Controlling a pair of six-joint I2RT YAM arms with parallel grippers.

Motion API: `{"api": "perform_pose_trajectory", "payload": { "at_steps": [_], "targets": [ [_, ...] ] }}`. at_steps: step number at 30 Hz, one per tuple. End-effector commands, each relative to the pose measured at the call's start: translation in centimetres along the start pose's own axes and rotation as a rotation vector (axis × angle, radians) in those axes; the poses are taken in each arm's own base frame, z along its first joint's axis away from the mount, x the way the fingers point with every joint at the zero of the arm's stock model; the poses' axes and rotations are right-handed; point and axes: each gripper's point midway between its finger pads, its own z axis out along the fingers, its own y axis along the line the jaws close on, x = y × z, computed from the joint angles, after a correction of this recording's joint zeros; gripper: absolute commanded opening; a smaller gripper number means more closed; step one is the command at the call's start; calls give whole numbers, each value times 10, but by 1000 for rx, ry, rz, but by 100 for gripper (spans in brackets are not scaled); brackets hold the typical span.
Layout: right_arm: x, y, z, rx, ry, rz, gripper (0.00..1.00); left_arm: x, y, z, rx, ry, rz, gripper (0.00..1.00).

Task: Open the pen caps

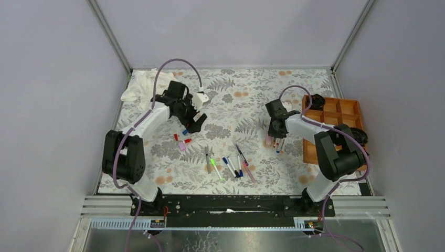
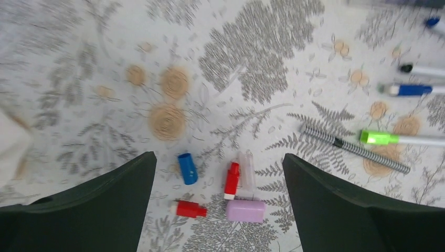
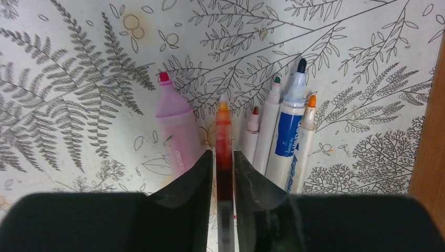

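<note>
My left gripper (image 1: 195,122) is open and empty, hovering over loose pen caps. In the left wrist view its gripper (image 2: 218,156) frames a blue cap (image 2: 187,168), two red caps (image 2: 232,180) (image 2: 190,209), a lilac cap (image 2: 245,210) and a clear cap (image 2: 247,169) on the cloth. My right gripper (image 1: 275,137) is opening around a red-orange pen (image 3: 223,136), tip bare, in a row of uncapped pens: a pink highlighter (image 3: 177,126), a blue-labelled marker (image 3: 290,121) and thin white pens (image 3: 270,121). Several capped pens (image 1: 231,165) lie at front centre.
A wooden compartment tray (image 1: 336,113) (image 3: 427,131) stands at the right, its edge beside the right gripper. A white cloth (image 1: 140,86) lies bunched at the back left. A striped pen (image 2: 357,149) and a green-ended pen (image 2: 399,139) lie right of the left gripper.
</note>
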Motion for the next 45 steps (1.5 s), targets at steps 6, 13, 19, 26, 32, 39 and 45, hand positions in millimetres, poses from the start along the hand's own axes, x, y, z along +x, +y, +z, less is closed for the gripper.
{"api": "perform_pose_trajectory", "payload": {
  "at_steps": [6, 13, 19, 26, 32, 39, 45],
  "targets": [
    [-10, -4, -4, 4, -48, 15, 42, -50, 26, -60, -224, -95, -89, 99],
    [-16, -1, -20, -42, -86, 37, 44, -62, 39, -84, -354, -160, -138, 98],
    [-27, 14, -51, -162, -128, 64, 44, -54, 47, -79, -305, -157, -194, 98],
    [-7, 74, -89, -414, -108, -79, 43, -71, 48, -76, -276, -241, -230, 98],
    [44, 133, -90, -510, 0, -291, 40, -60, 44, -65, -248, -212, -223, 98],
    [81, 157, -68, -505, 115, -400, 35, -54, 42, -60, -235, -202, -204, 99],
    [92, 148, -49, -432, 143, -438, 35, -49, 38, -54, -203, -185, -188, 98]
  ]
}}
